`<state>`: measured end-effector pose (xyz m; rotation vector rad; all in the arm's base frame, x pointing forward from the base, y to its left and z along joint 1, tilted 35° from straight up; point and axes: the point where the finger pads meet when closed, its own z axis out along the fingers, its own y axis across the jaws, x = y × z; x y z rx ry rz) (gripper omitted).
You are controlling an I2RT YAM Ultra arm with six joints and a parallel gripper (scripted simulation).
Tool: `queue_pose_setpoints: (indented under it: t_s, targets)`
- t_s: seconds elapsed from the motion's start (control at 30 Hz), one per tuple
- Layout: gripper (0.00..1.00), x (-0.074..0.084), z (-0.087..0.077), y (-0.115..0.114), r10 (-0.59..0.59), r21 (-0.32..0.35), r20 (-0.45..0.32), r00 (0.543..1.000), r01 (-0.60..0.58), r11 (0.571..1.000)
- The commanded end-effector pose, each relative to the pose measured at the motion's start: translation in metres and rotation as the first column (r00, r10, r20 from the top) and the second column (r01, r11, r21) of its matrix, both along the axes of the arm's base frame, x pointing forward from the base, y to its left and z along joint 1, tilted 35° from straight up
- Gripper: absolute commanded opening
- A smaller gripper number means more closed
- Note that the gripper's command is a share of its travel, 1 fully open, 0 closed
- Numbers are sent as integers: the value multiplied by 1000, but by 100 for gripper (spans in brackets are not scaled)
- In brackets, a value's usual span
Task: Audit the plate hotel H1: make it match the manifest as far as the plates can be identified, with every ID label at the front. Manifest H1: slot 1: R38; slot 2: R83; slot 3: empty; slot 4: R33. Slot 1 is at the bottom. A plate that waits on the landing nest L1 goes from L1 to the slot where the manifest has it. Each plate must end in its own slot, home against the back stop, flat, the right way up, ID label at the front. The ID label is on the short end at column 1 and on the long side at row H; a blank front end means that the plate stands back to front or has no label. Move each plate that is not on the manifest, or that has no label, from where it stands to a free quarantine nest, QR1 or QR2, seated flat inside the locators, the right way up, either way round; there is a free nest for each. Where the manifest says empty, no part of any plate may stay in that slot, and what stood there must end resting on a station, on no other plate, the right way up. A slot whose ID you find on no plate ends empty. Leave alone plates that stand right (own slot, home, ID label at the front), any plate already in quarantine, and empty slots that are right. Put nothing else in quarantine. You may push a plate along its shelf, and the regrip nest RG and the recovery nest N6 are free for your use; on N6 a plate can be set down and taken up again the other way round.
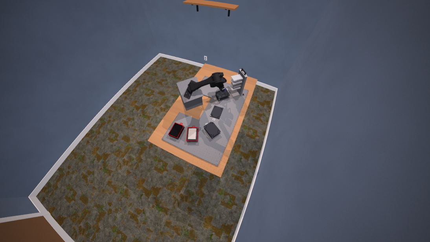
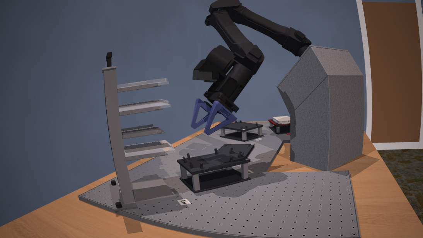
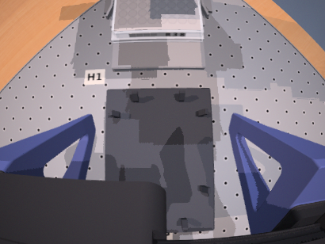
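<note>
The plate hotel H1 (image 2: 118,133) stands at the left with four shelves. Pale plates lie on the top shelf (image 2: 143,84), the third shelf (image 2: 145,105) and the bottom shelf. The second shelf (image 2: 142,130) looks dark and bare. My gripper (image 2: 199,130) is open and empty. It hangs tilted above the black landing nest (image 2: 213,165) in front of the hotel. In the wrist view the nest (image 3: 158,154) lies bare between my fingers. The bottom plate (image 3: 158,13) lies ahead, its front label too small to read.
A white plate sits in one red-edged quarantine nest (image 1: 192,134); the other red-edged nest (image 1: 176,130) is bare. Two more black nests (image 1: 216,111) (image 1: 211,129) stand on the perforated board. The grey arm pedestal (image 2: 325,109) rises at the right.
</note>
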<state>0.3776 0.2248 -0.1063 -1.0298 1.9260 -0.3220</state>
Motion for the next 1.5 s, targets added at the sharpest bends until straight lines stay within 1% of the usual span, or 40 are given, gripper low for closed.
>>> queue_pose_setpoints:
  t_s: [0.0, 0.43, 0.5, 0.53, 0.57, 1.0, 1.17, 1.27, 1.33, 1.47]
  targets:
    - [100, 6, 0, 7, 21, 20, 18, 1000, -21, 1000]
    - [100, 13, -18, -5, 20, 19, 19, 1000, -20, 1000]
    - [100, 13, -18, -5, 20, 19, 19, 1000, -20, 1000]
    - [100, 9, -20, 3, 40, 13, 11, 999, -40, 999]
    - [100, 9, -23, 3, 40, 4, -2, 999, -40, 999]
    - [100, 25, -25, 17, 38, 8, -2, 999, -38, 999]
    - [100, 29, -25, 20, 38, 8, -2, 999, -38, 999]
    - [100, 29, -25, 20, 38, 8, -2, 999, -38, 999]
    - [100, 25, -28, 17, 37, 0, -14, 999, -37, 999]
    - [100, 25, -28, 17, 37, 0, -13, 999, -37, 999]
